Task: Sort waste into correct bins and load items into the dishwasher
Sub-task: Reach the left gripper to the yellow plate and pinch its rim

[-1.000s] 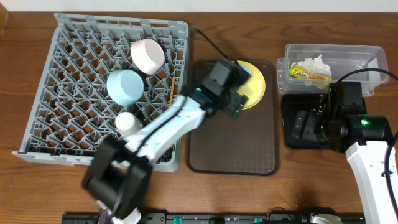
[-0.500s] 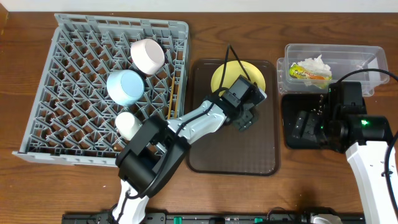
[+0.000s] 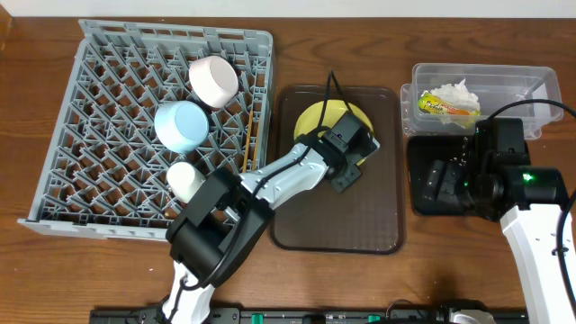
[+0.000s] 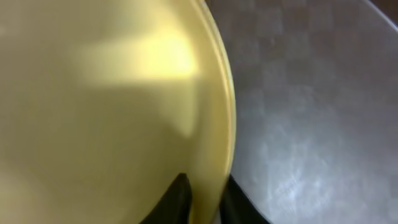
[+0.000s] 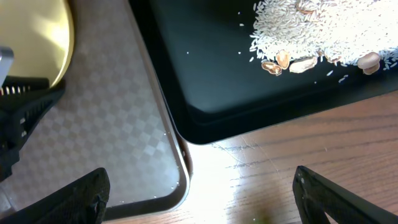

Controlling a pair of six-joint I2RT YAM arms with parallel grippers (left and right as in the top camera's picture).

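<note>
A round yellow plate (image 3: 317, 121) lies on the dark brown serving tray (image 3: 337, 216). My left gripper (image 3: 349, 155) is shut on its right rim. In the left wrist view the plate (image 4: 106, 106) fills the left side, its rim pinched in the left gripper (image 4: 205, 205) between the two dark fingers (image 4: 177, 199). The grey dish rack (image 3: 108, 162) holds a white bowl (image 3: 213, 79), a light blue bowl (image 3: 183, 126), a small white cup (image 3: 183, 180) and chopsticks (image 3: 247, 139). My right gripper (image 5: 199, 205) hangs open over the wood beside the black tray (image 5: 211, 81), nothing between its fingers.
The clear tub (image 3: 513, 85) at the back right holds the snack wrapper (image 3: 447, 106) and the white tissue (image 3: 457, 91). White rice grains and a few brown shells lie in the black tray (image 3: 423, 200), which my right arm partly hides. The brown tray's corner (image 5: 174, 186) lies close to the right gripper.
My left gripper has come round to the plate's right rim and shut on it. The plate has shifted leftward on the brown tray. The right arm has not moved.
</note>
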